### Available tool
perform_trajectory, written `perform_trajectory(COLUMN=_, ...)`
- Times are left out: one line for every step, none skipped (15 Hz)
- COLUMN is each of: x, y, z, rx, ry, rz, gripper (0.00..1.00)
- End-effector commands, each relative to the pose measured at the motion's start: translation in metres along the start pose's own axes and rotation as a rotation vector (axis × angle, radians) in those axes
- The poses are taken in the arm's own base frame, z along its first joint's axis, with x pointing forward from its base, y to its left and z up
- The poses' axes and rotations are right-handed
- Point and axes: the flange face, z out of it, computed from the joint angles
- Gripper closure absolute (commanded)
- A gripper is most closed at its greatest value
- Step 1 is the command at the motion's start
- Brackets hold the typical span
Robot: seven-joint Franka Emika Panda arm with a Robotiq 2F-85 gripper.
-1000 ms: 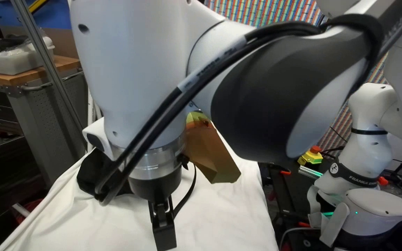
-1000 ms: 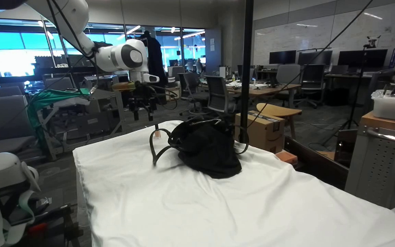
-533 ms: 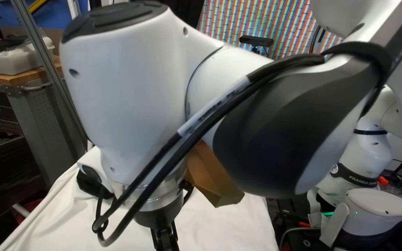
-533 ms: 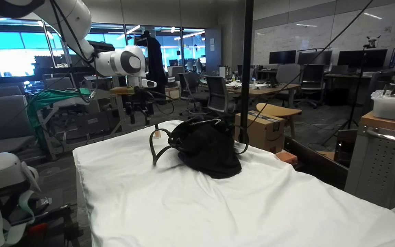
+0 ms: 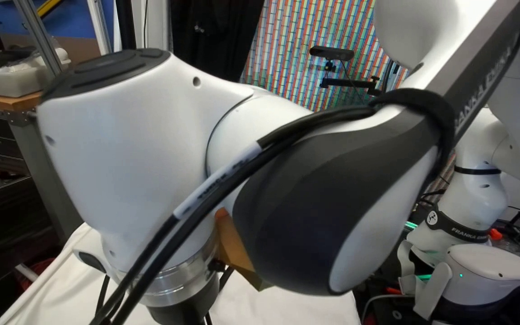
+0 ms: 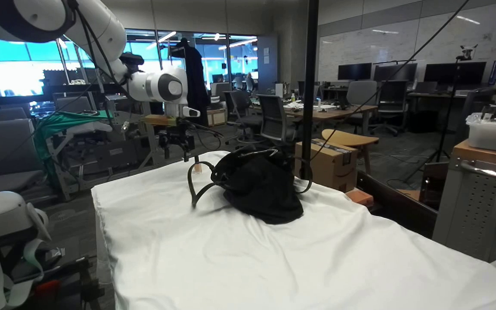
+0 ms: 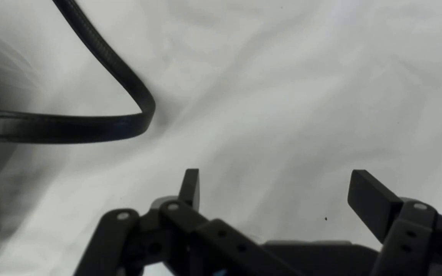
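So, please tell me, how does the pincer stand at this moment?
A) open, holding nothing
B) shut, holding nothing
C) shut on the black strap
A, because in the wrist view the pincer has its fingers wide apart, with white cloth showing between them and the black strap off to one side.

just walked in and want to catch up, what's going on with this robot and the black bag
A robot arm has its claw open above a white cloth, holding nothing. The black bag rests on that cloth, untouched by the claw, with one of its strap loops showing at the left of the wrist view. So nothing is being handled right now; the claw simply hangs near the bag.
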Motion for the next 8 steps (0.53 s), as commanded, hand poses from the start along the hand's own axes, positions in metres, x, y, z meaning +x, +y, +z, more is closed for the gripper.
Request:
perform_trajectory(x=0.02, y=0.004, z=-0.002, rx=0.052, ry=0.048, rz=-0.044, gripper=0.0)
perform_trajectory(x=0.024, y=0.007, z=-0.001, rx=0.06, ry=0.059, rz=-0.055, gripper=0.0)
perform_trajectory(x=0.028, y=0.009, z=0.0, rx=0.07, ry=0.065, rz=-0.068, gripper=0.0)
perform_trajectory(x=0.032, y=0.012, z=0.002, rx=0.078, ry=0.076, rz=-0.081, gripper=0.0)
perform_trajectory(x=0.035, y=0.015, z=0.004, rx=0.087, ry=0.08, rz=-0.093, gripper=0.0)
perform_trajectory(x=0.038, y=0.018, z=0.006, rx=0.099, ry=0.082, rz=-0.106, gripper=0.0)
perform_trajectory(x=0.041, y=0.02, z=0.007, rx=0.106, ry=0.087, rz=-0.117, gripper=0.0)
perform_trajectory(x=0.043, y=0.022, z=0.009, rx=0.111, ry=0.093, rz=-0.134, gripper=0.0)
